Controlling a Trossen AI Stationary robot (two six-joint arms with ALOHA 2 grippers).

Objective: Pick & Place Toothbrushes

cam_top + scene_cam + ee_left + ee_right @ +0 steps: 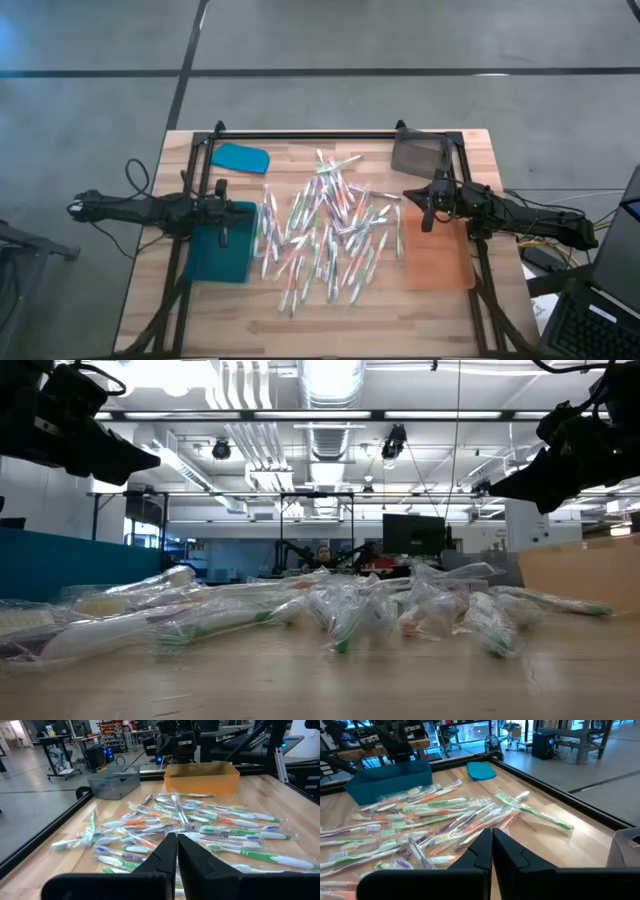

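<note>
Several toothbrushes [325, 235] in clear wrappers lie in a loose heap on the middle of the wooden table; they also show in the low view as toothbrushes [340, 610] and in the wrist views as toothbrushes [200, 820] and toothbrushes [430, 820]. My left gripper [232, 208] hovers shut above the teal tray [220, 255], left of the heap. My right gripper [408, 197] hovers shut over the orange tray [437, 255], right of the heap. Both point nearly level toward the heap and are empty.
A grey tray [418, 155] stands at the far right and a teal lid [240, 157] lies flat at the far left. A black frame [300, 135] runs along the table's far edge and sides. Bare wood lies in front of the heap.
</note>
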